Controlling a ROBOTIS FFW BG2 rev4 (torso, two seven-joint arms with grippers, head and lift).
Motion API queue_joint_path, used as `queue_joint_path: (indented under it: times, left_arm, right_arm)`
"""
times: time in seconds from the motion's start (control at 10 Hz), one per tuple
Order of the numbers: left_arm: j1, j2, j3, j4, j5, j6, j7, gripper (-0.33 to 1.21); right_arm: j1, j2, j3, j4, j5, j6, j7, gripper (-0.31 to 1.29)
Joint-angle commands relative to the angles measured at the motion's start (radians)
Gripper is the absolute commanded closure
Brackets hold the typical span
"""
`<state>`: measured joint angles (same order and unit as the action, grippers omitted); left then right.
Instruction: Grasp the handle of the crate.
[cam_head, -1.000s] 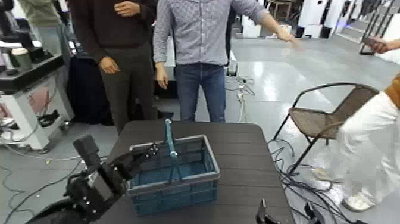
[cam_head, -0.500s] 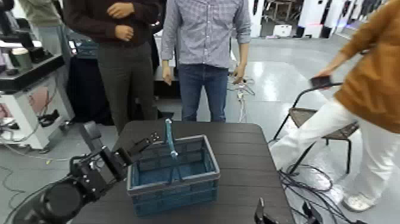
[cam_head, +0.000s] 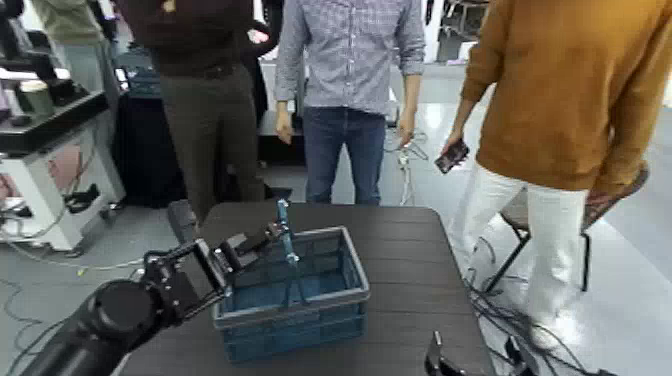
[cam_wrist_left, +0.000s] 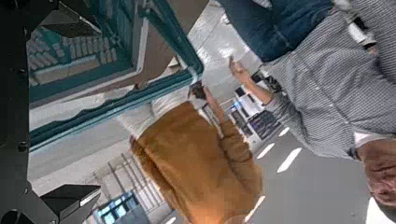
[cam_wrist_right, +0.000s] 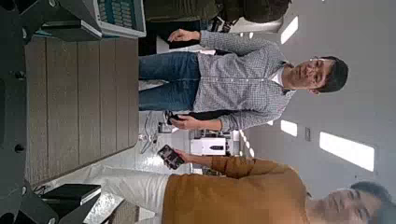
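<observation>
Left tool (cam_head: 258, 236) at the handle (cam_head: 287, 240), before grasping.
Compared with half a second earlier, the left tool has advanced over the crate (cam_head: 295, 333) to the near neighbourhood of the handle; its fingers stand apart, with no grip made. The handle arches upright over the crate's middle, and the crate rests on the dark surface (cam_head: 410, 280). The approach appears nearly complete: the next step is probably to bring the handle fully between the fingers, then close. Closing too early could push the thin handle aside. The right tool (cam_head: 478, 352) waits beside the surface's near right part, fingers apart.
</observation>
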<state>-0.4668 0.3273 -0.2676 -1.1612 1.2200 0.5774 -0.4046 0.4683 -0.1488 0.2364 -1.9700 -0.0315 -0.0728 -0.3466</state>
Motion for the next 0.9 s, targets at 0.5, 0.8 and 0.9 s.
queue_joint_path:
  times: [0.5,0.8,0.9]
  left_arm:
    - [-0.139,0.009,-0.150,0.186,0.087,-0.001,-0.082,0.11]
    - [-0.151,0.009,-0.153,0.218,0.087,-0.030,-0.085,0.24]
    - [-0.154,0.007,-0.151,0.224,0.087,-0.036,-0.085,0.46]
  right_arm:
    - [-0.013,-0.003,0.014,0.014,-0.013,-0.013,0.001,0.15]
    - [-0.016,-0.003,0.015,0.017,-0.019,-0.016,0.001,0.15]
    - [-0.017,-0.005,0.015,0.019,-0.024,-0.016,0.003,0.15]
